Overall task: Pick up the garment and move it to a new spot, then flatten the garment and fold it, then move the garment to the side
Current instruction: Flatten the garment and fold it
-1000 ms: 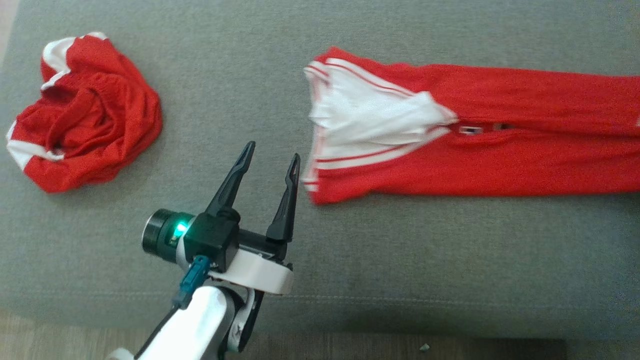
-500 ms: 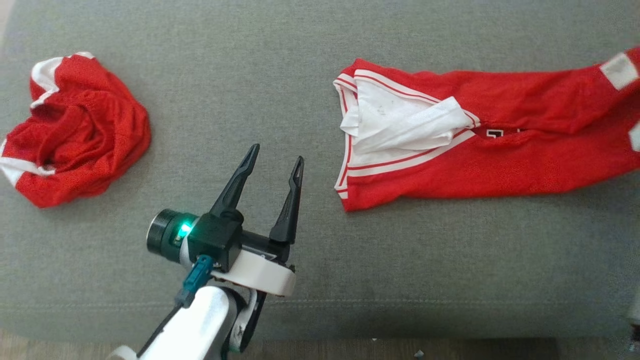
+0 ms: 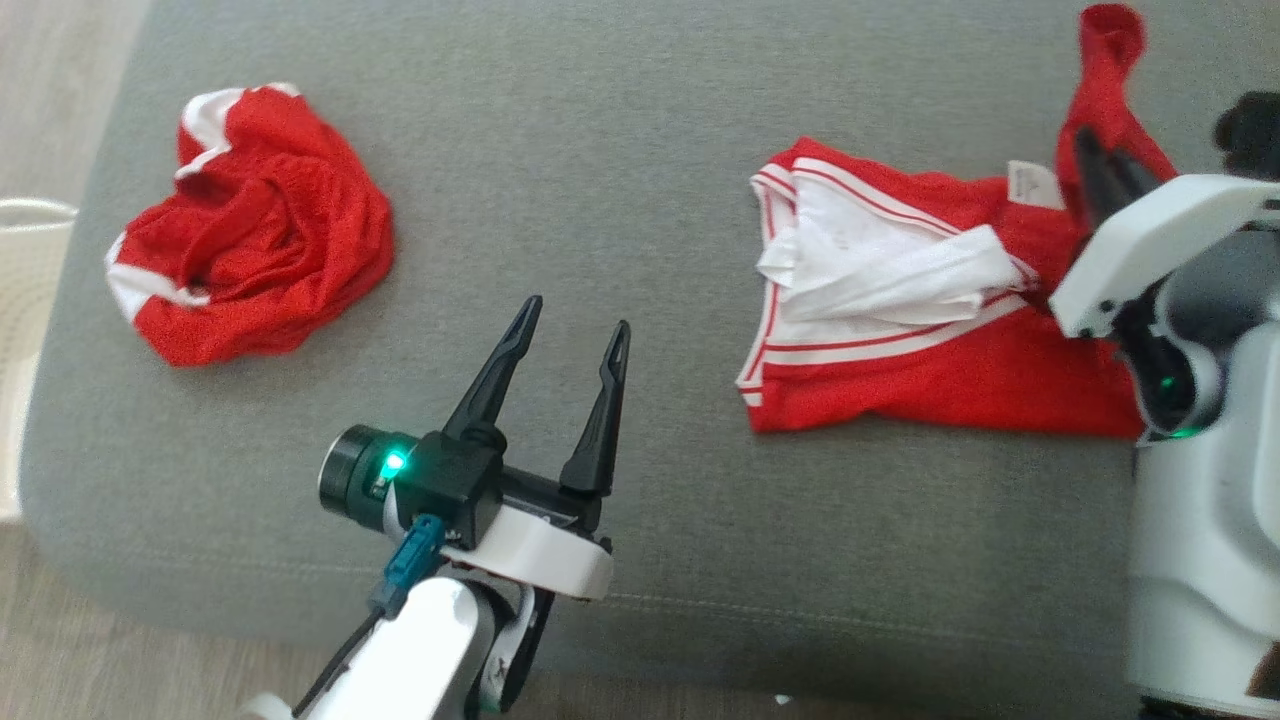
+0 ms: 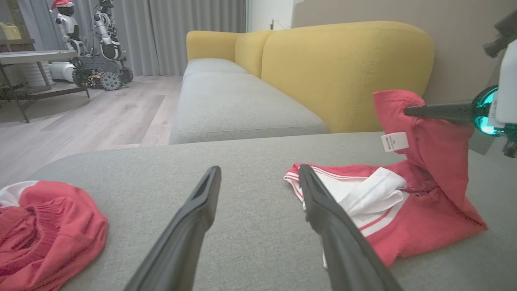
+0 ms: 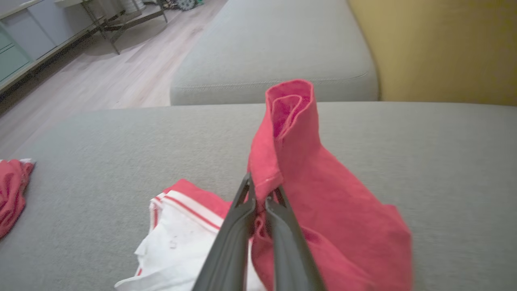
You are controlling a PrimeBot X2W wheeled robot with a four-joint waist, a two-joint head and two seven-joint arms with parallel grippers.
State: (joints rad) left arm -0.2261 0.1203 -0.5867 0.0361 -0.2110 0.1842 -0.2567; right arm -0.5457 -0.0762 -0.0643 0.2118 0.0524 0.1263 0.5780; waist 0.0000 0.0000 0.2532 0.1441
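A red garment [image 3: 900, 370] with a white, red-striped collar lies on the grey cushion [image 3: 640, 150] at the right. Its right end stands up off the cushion as a rolled red tip [image 5: 291, 105], with a white label [image 4: 394, 141] showing. My right gripper [image 3: 1095, 150] is shut on that raised cloth, its fingers [image 5: 242, 226] pinching the fabric. My left gripper [image 3: 578, 312] hovers open over bare cushion, left of the collar [image 4: 355, 198], with nothing between its fingers [image 4: 194, 218].
A second red and white garment [image 3: 260, 230] lies crumpled at the cushion's left. A yellow sofa back [image 4: 343, 68] rises behind. The cushion's front edge [image 3: 700, 610] drops to wooden floor. A pale basket [image 3: 30, 240] stands at the left edge.
The head view has shifted. My right arm has come into it, holding the garment's right end up, and the garment now lies shorter and bunched. The left gripper stays open.
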